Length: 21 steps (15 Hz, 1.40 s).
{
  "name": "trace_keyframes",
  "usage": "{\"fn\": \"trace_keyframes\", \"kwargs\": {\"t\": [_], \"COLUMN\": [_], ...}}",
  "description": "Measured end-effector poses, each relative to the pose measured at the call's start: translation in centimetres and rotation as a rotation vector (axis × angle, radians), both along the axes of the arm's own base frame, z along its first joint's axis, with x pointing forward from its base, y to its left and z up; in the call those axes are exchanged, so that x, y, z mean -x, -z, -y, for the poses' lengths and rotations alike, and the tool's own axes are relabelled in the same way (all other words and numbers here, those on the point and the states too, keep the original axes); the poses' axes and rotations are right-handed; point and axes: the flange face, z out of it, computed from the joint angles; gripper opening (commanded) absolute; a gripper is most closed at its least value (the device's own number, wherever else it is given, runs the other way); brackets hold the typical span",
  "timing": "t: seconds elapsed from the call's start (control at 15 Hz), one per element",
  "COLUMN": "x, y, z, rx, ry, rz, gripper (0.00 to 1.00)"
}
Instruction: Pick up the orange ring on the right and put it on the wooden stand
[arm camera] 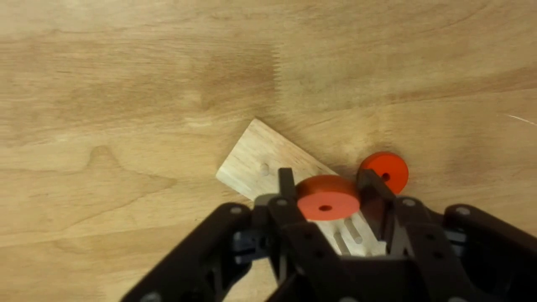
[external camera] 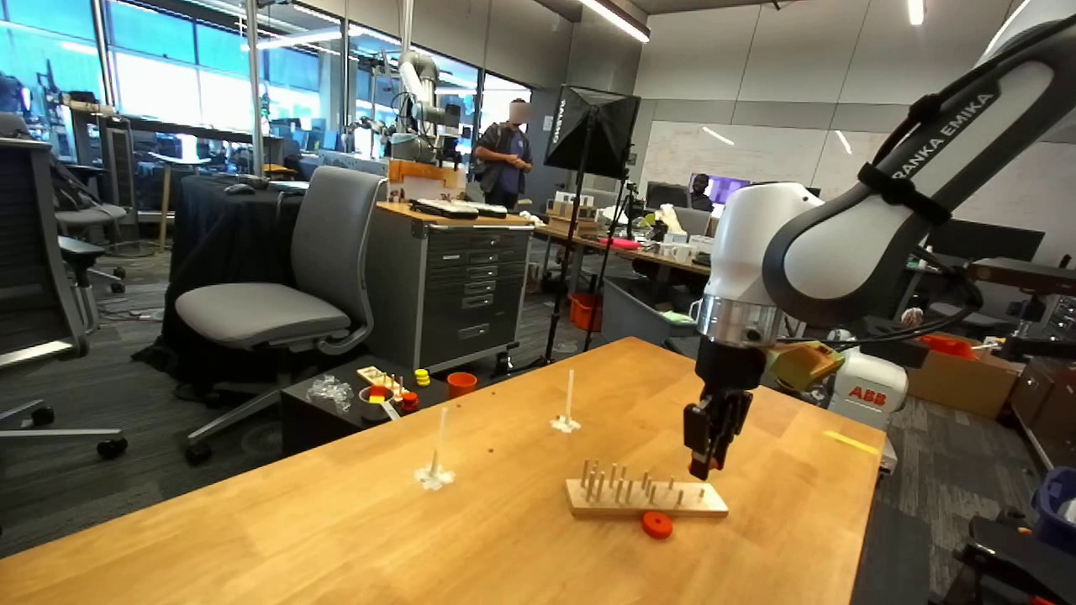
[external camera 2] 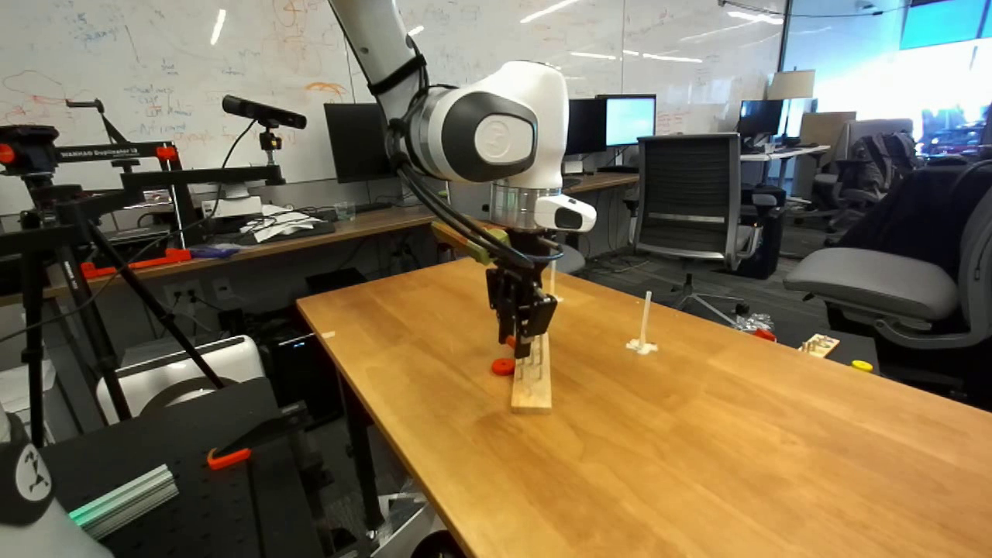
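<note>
Tabletop (external camera: 252, 538) of warm, honey-coloured wood, its grain plain in the wrist view, stands in a busy workroom with grey chairs (external camera: 269, 309), a drawer cabinet (external camera: 471, 294) and a scribbled whiteboard (external camera 2: 256, 46). Legible lettering on the arm (external camera: 849, 252) runs "RANKA EMIKA"; a white machine (external camera: 870, 395) past the table says "ABB", and a black frame (external camera 2: 116, 152) in an exterior view bears "WANHAO". The gripper (arm camera: 327, 191) pinches an orange ring (arm camera: 328, 203), up in the air by the wooden stand (arm camera: 251, 153); whether it hangs squarely above, the angles make hard to judge. A second ring (arm camera: 390, 167) lies flat on the wood just beside the stand's long side. Two thin pale rods (external camera: 440, 441) rise from the table well apart from it, and a yellow strip (external camera: 851, 442) lies near one edge. In both exterior views, broad open wood spreads from one end of the stand toward the table's edges.
</note>
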Motion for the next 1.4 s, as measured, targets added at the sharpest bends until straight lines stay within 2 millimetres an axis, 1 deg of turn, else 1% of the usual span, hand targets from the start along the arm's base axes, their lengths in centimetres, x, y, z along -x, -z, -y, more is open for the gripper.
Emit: {"fn": "trace_keyframes", "kwargs": {"t": [0.6, 1.4], "x": [0.2, 0.5], "y": [0.4, 1.7], "z": [0.2, 0.2], "rx": [0.001, 0.003], "ry": [0.003, 0.004], "rz": [-0.009, -0.033], "gripper": [0.17, 0.17]}}
